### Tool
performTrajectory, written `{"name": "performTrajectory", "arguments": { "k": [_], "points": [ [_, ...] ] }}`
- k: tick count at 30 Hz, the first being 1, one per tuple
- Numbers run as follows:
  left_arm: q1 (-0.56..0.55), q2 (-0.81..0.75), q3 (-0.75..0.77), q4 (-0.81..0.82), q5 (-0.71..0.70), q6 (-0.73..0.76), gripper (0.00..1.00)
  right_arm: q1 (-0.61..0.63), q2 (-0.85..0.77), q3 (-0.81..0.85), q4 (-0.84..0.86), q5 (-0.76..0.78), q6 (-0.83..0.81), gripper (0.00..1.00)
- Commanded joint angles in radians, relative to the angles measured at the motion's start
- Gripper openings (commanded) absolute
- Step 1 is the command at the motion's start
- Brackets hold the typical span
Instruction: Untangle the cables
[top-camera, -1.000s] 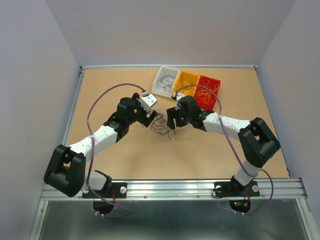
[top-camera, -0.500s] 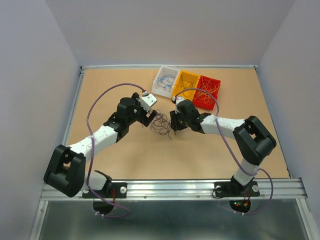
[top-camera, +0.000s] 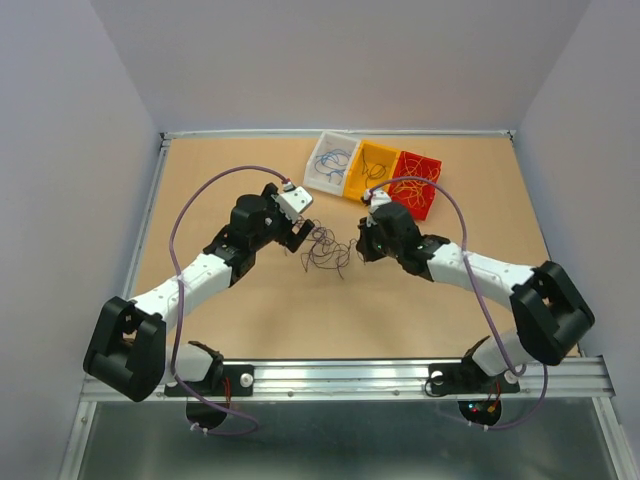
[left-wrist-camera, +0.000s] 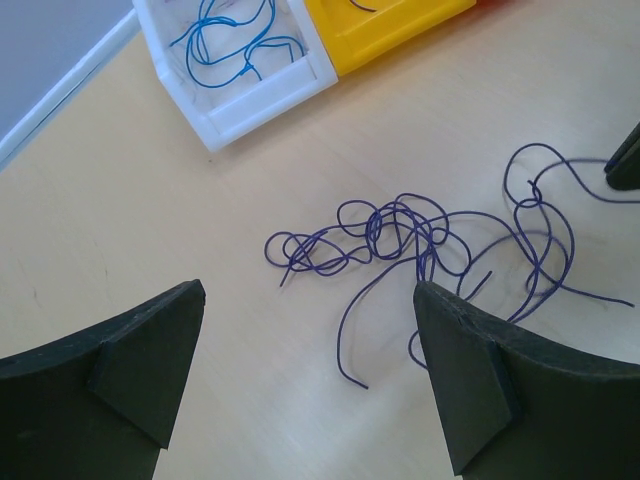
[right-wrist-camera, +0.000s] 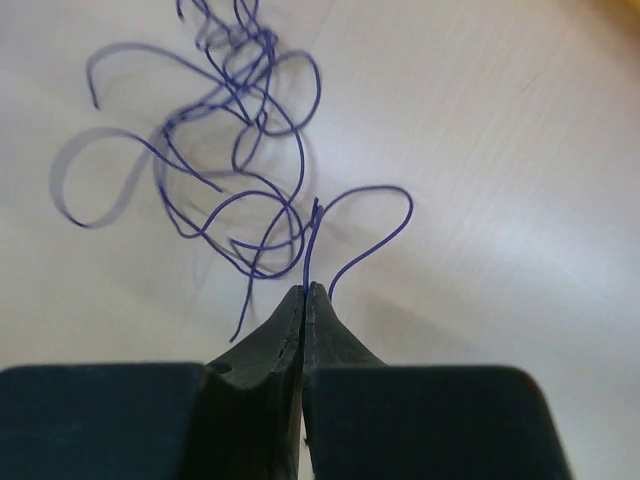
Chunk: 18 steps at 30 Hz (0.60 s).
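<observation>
Right jaws newly tight on cables (right-wrist-camera: 307, 250)

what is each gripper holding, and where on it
The right gripper pinches a purple wire at a loop on the tangle's edge; the left gripper is open, holding nothing.

Shows matt, smooth, pale wood-look on the counter (top-camera: 250, 310). On it, thin cables (left-wrist-camera: 396, 220) sheathed in smooth purple plastic; at its far edge, glossy plastic bins (left-wrist-camera: 400, 35). Matt black plastic on the right end effector (right-wrist-camera: 305, 290).
</observation>
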Motion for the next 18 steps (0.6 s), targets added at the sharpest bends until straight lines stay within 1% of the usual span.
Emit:
{"name": "performTrajectory", "arguments": {
  "k": [1,4,10,13,18],
  "points": [
    [-0.002,-0.036,0.014,0.024,0.030,-0.014,0.99,0.007,-0.163,-0.021,0.047,0.112,0.030,0.01],
    [-0.002,-0.039,0.016,0.023,0.035,-0.017,0.99,0.007,-0.246,-0.005,0.047,0.169,0.034,0.01],
    [-0.002,-0.037,0.016,0.016,0.093,-0.011,0.99,0.005,-0.330,0.077,0.049,0.169,0.014,0.01],
    [0.000,-0.036,0.016,0.016,0.115,-0.013,0.99,0.005,-0.335,0.121,0.047,0.169,0.000,0.00],
    [0.000,-0.045,0.010,0.036,0.058,-0.025,0.99,0.007,-0.246,0.259,0.047,0.305,-0.046,0.01]
  ]
}}
